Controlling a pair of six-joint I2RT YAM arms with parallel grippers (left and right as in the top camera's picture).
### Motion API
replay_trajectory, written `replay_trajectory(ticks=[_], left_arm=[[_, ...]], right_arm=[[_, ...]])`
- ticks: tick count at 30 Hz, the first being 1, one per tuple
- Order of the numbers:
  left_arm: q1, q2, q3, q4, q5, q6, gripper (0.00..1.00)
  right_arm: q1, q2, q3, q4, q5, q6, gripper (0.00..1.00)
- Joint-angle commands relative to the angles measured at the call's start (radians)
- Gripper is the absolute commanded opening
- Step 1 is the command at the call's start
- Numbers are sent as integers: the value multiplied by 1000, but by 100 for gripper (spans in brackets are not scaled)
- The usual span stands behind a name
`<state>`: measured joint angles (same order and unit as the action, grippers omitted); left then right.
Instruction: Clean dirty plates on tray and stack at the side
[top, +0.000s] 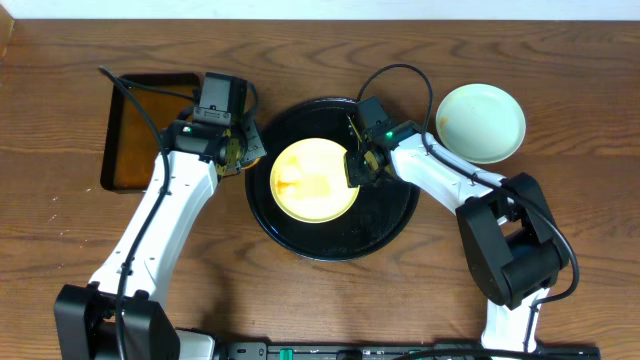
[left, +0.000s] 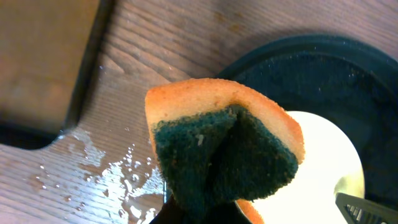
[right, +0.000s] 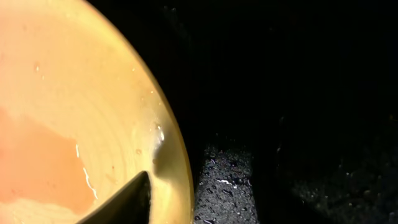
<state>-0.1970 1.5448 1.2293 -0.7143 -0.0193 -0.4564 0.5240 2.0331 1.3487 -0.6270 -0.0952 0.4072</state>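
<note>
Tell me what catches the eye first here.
A yellow plate smeared with orange sauce sits in the middle of the round black tray, with the right gripper at its right rim. The left gripper holds a folded orange-and-green sponge by the tray's left edge. A pale green plate rests on the table to the right.

Overhead: fixed, straight down, far off, takes in the whole table (top: 300, 40). Left wrist: close, angled down past the sponge (left: 224, 149). Right wrist: nearest, hard against the yellow plate (right: 62, 93) rim. All three share that plate and the black tray (right: 298, 93).
</note>
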Motion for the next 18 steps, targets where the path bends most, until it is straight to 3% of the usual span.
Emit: replay_trajectory(ticks=[1,2,4,5,6,7,14,18], left_arm=[[7,6,-18,-4,64,-12,8],[7,6,-19,-4,64,-12,8],[7,6,-20,-4,64,-12,8],[7,6,-20,-4,64,-12,8],[7,6,-20,-3,64,-12,8],[7,6,-20,-3,64,-12,8],[7,6,-21,-10,64,-12,8],[7,6,-21,-22,64,-12,8]], right_arm=[[-5,40,-23,-15,46,-3,68],[-5,45,-23,-13,46,-3,70],[-5,58,-23,-10,45,-3,51],[-5,60,-23,-9,41,-3,23],[-6,62,-23,-8,38,-3,8],[-7,62,-23,-9,38,-2,1],[-8,36,-9,-31,47,7,1],[-8,-31,13,-62,151,7,1]])
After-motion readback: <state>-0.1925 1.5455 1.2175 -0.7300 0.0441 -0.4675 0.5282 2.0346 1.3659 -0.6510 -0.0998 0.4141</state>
